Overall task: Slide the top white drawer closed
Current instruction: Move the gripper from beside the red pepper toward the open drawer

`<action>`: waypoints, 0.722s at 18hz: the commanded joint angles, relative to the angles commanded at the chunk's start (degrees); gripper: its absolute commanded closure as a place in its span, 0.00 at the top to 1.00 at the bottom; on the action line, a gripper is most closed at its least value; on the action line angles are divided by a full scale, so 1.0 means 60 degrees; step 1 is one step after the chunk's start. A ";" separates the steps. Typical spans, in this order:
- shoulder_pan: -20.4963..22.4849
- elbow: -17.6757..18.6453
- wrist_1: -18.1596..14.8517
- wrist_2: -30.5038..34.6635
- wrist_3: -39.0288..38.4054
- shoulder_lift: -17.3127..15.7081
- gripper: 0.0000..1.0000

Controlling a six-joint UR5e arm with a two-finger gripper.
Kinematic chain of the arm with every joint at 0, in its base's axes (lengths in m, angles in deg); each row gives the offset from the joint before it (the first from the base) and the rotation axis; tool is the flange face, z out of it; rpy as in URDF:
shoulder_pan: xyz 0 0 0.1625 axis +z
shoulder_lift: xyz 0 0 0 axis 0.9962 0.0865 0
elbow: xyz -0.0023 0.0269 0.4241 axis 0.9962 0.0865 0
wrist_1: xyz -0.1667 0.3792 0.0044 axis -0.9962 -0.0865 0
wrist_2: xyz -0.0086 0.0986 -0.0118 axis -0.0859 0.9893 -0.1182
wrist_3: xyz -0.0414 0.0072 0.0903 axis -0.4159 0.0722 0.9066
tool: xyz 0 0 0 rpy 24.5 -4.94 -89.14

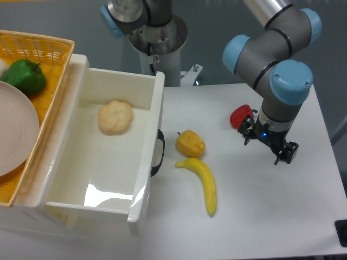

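Note:
The top white drawer [103, 168] stands pulled far out of the cabinet toward the right. Its black curved handle [159, 154] is on its right-facing front. A pale, lumpy cauliflower-like item [115, 116] lies inside near the back. My gripper [262, 151] hangs over the table at the right, well clear of the drawer front. Its fingers point down and look open, with nothing between them. The lower drawer is hidden under the open one.
A yellow bell pepper [190, 143] and a banana [203, 183] lie on the table between the handle and my gripper. A red item [240, 115] sits just behind the gripper. On the cabinet top, a wicker basket [54, 51] holds a green pepper [23, 76] and a white plate [13, 130].

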 joint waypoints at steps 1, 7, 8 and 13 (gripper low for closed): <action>0.0000 0.0000 0.0000 0.0000 0.0000 0.0000 1.00; -0.0015 0.0685 0.0699 0.0015 -0.0015 -0.0160 1.00; 0.0043 0.1124 0.1153 -0.0014 -0.0058 -0.0393 1.00; 0.0161 0.1860 0.1538 -0.0044 -0.1096 -0.0791 1.00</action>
